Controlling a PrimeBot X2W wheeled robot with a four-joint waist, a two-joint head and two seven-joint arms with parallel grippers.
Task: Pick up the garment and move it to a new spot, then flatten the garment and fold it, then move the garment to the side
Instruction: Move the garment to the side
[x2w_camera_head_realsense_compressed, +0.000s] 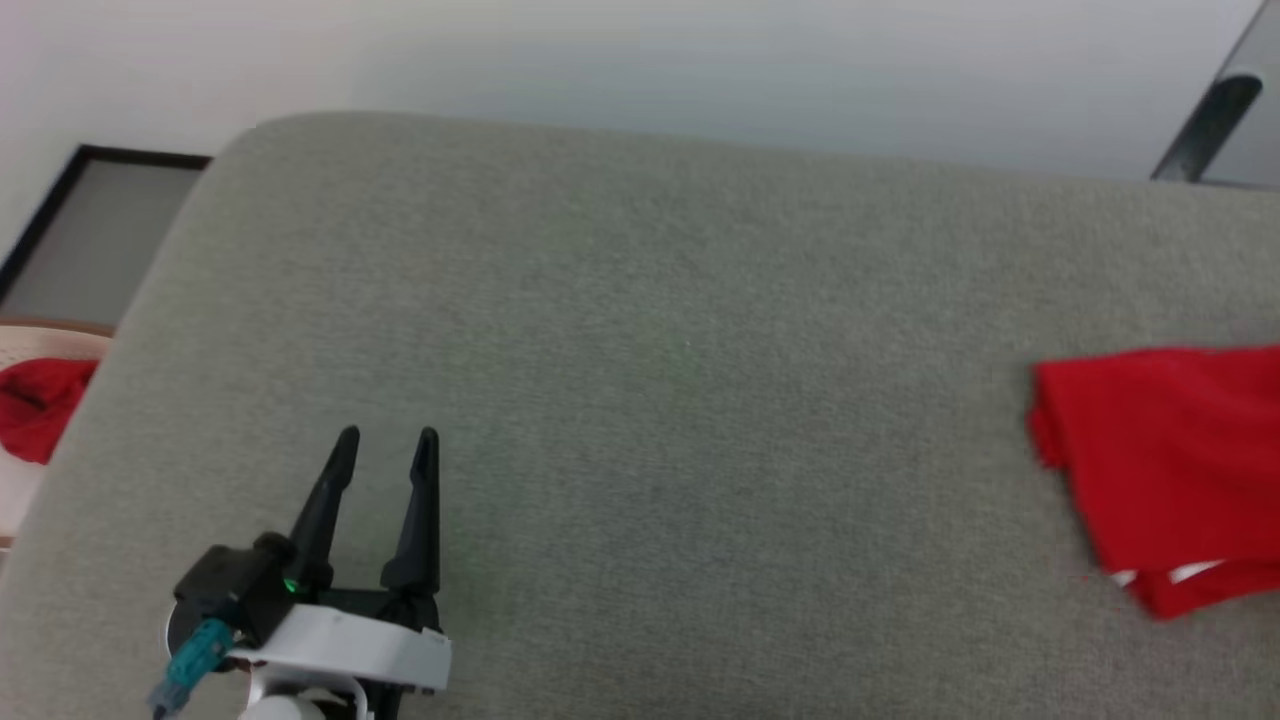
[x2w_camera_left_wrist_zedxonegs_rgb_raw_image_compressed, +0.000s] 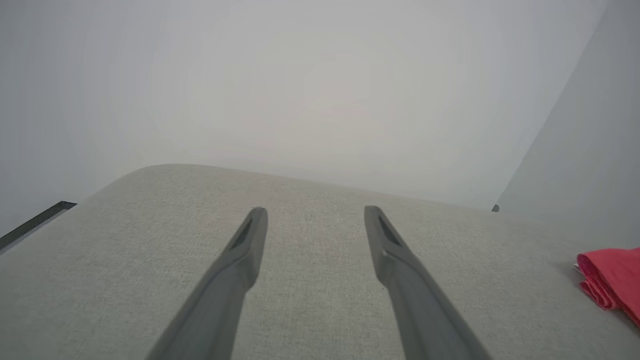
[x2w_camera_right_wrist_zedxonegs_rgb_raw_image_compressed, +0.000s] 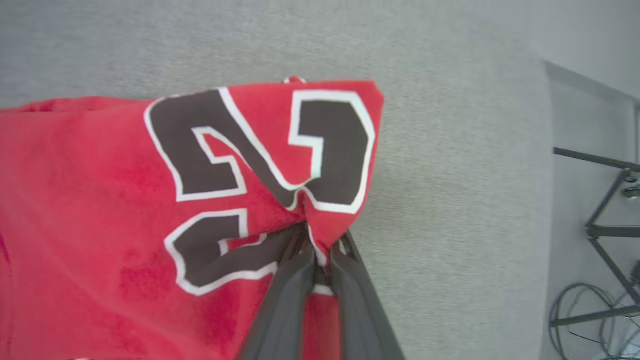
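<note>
- Looking down from the head camera, we see a wide grey upholstered cushion (x2w_camera_head_realsense_compressed: 640, 400) with a pale wall behind it.
- Off the cushion's left edge, a smaller red cloth (x2w_camera_head_realsense_compressed: 40, 405) lies on a pale surface, with a dark-edged panel (x2w_camera_head_realsense_compressed: 95, 235) beyond it.
- In the right wrist view, a black metal stand (x2w_camera_right_wrist_zedxonegs_rgb_raw_image_compressed: 607, 225) and loose cables (x2w_camera_right_wrist_zedxonegs_rgb_raw_image_compressed: 580, 310) sit past the cushion's end.
- The left gripper (x2w_camera_head_realsense_compressed: 388, 436) hovers at the lower left over bare cushion, its two dark fingers spread wide and holding nothing.
- The garment (x2w_camera_head_realsense_compressed: 1170, 470), bright red and folded into a bundle, lies on the cushion's right side, well apart from the left gripper, with bare grey fabric between them.
- The right gripper (x2w_camera_right_wrist_zedxonegs_rgb_raw_image_compressed: 322, 247) has its fingers nearly together, pinching a fold of the garment beside the black, white-outlined lettering (x2w_camera_right_wrist_zedxonegs_rgb_raw_image_compressed: 260, 150).
- From the head camera, the garment's left edge slants from upper left to lower right, with a sliver of white trim at the near corner.
- The bundle runs off the picture's right edge, so we cannot tell its long axis.
</note>
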